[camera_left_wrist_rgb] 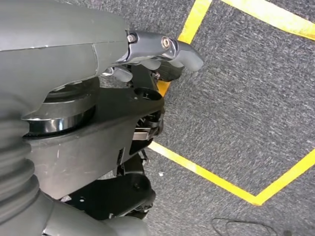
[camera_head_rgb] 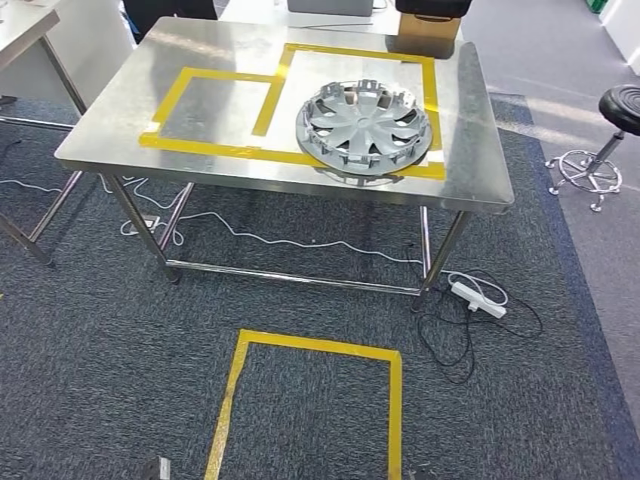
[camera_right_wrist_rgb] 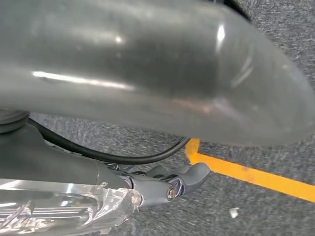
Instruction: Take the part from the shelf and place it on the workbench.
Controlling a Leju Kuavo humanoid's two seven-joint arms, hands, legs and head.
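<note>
Hubcap lies flat on the table, upper centre-right, well apart from both hands: left hand empty over carpet, right hand grip indeterminable.

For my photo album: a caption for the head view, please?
Silver wheel cover resting inside yellow tape on steel workbench.

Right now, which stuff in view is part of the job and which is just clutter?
Job:
- wheel cover, lying flat on the workbench, mostly inside a yellow tape box
- left hand and right hand, both hanging over carpet

Lying about:
- power strip and cables on the floor
- black stool
- cardboard box behind the bench
- floor tape square
</note>
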